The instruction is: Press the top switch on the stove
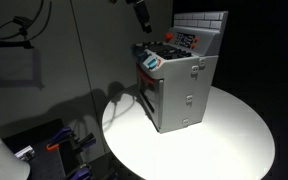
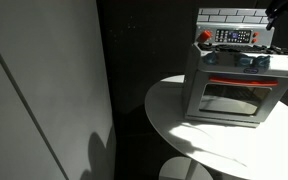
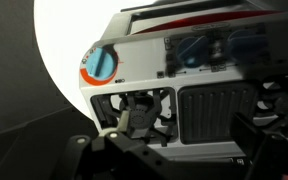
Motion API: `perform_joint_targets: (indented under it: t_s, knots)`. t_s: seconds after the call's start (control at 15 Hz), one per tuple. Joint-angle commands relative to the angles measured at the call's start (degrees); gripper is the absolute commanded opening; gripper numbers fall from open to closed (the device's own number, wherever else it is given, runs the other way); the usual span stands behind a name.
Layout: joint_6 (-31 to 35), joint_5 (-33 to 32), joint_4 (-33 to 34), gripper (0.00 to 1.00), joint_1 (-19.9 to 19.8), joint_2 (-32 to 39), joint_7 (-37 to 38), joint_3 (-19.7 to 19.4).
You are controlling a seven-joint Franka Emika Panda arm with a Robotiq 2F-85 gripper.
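Round white table (image 1: 239, 135), lit against a dark room, carrying the stove (image 1: 184, 95), which stands upright near the table's middle; in both exterior views nothing else rests on the tabletop.

Stove body: a grey box with the oven door (image 2: 232, 97) on its front face, a white brick-pattern back panel (image 2: 229, 14) rising at the rear, and a black cooktop (image 3: 214, 112) whose grates show in the wrist view.

Control panel (image 2: 234, 37): a dark strip with red marks at the foot of the back panel. Its separate switches are too small to tell apart, so which one is the top switch cannot be fixed here.

Blue dial (image 3: 102, 65) with a red ring, set at a front corner of the top.

Gripper (image 1: 141, 14): hangs above the stove, apart from it. Its jaws are parted, as the wrist view shows.

Handling, as a judgement: the stove looks like hollow moulded plastic, so it is probably light and stiff, with a smooth shell that could slide on the table. It needs no grasp. The contact point should be the face of the switch alone, met by one fingertip. A push into the panel may shove or tip the toy backward, so slow, gentle force is advisable.
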Motion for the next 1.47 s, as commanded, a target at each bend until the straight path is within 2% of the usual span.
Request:
perform_joint_targets:
  t_s: [0.0, 0.27, 0.67, 1.07, 1.4]
  knots:
    - [-0.2, -0.44, 0.52, 1.0, 1.73, 0.38, 0.38, -1.65]
    - [-0.21, -0.44, 0.74, 1.0, 1.85, 0.44, 0.55, -1.65]
    - [4.22, -5.49, 4.02, 1.0, 0.9, 3.91, 7.94, -2.71]
    - [4.17, -12.01, 11.22, 1.0, 1.68, 12.01, 16.23, -5.3]
    - [4.08, -12.04, 18.41, 1.0, 3.77, 19.34, 17.42, -8.77]
